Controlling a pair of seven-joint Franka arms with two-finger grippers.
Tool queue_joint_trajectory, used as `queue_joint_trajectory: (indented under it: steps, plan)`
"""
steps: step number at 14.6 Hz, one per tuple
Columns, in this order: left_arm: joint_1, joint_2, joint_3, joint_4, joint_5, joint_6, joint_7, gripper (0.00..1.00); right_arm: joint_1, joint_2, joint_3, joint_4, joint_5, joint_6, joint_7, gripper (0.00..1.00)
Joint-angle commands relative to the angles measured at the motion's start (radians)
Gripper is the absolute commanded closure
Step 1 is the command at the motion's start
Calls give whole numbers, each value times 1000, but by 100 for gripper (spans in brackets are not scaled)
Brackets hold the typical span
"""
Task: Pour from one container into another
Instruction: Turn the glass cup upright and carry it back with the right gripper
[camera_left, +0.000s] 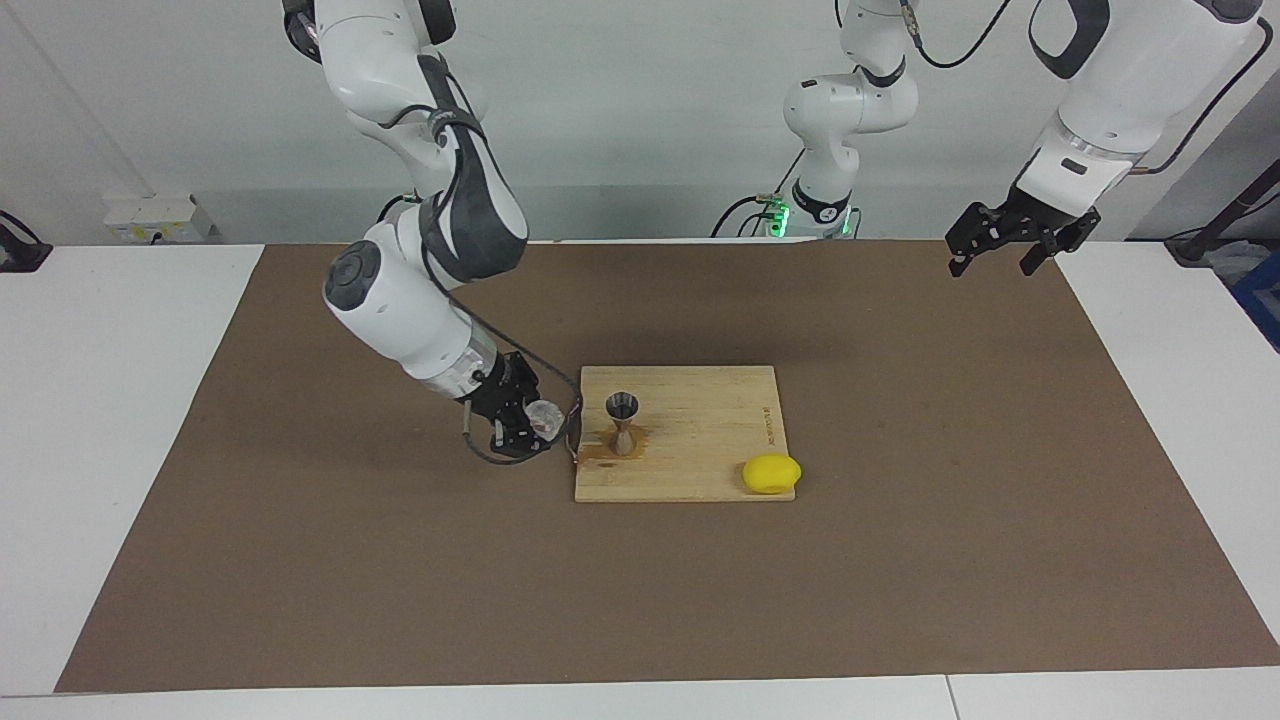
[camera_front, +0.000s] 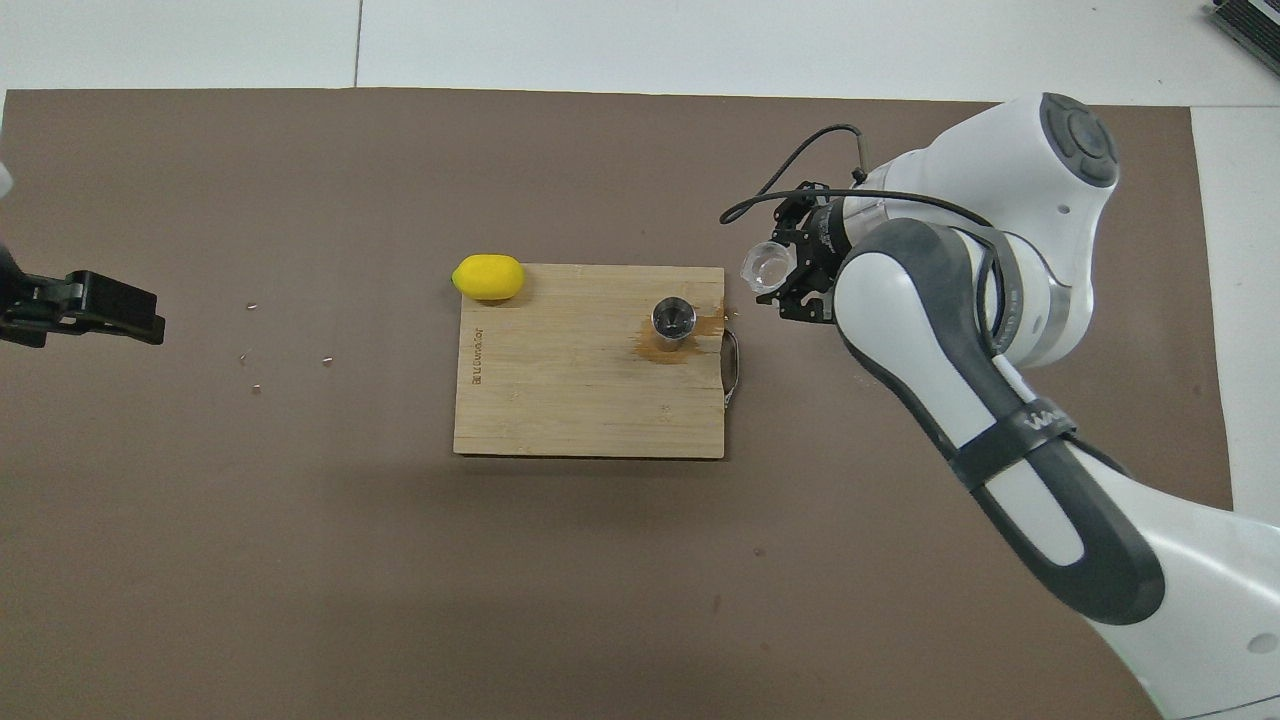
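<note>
My left gripper (camera_left: 1005, 250) waits, fingers spread, over the brown mat (camera_left: 300, 560). My right gripper (camera_left: 528, 425) clamps the small clear glass tumbler (camera_left: 545, 416) above the mat, beside the wooden board (camera_left: 700, 470) where the silvery hourglass jigger (camera_left: 623, 422) stands upright in a brown spill; a yellow lemon (camera_left: 771, 473) lies on the board's corner.

Right arm bent low, wrist angled down toward frame centre; right gripper (camera_left: 528, 425) clamped on the glass tumbler. Left arm raised at the facing view's upper right, waiting; left gripper (camera_left: 1003, 249) with fingers spread.
</note>
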Motion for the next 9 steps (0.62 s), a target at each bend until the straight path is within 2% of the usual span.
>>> queue_joint_trajectory:
  steps: [1,9]
  plan:
    - [11,-27,-8,-30,10,4,3,0,-63,-76,11,-149,74,46,-90,95]
    - [11,-27,-8,-30,10,4,3,0,-228,-132,11,-345,270,88,-323,94]
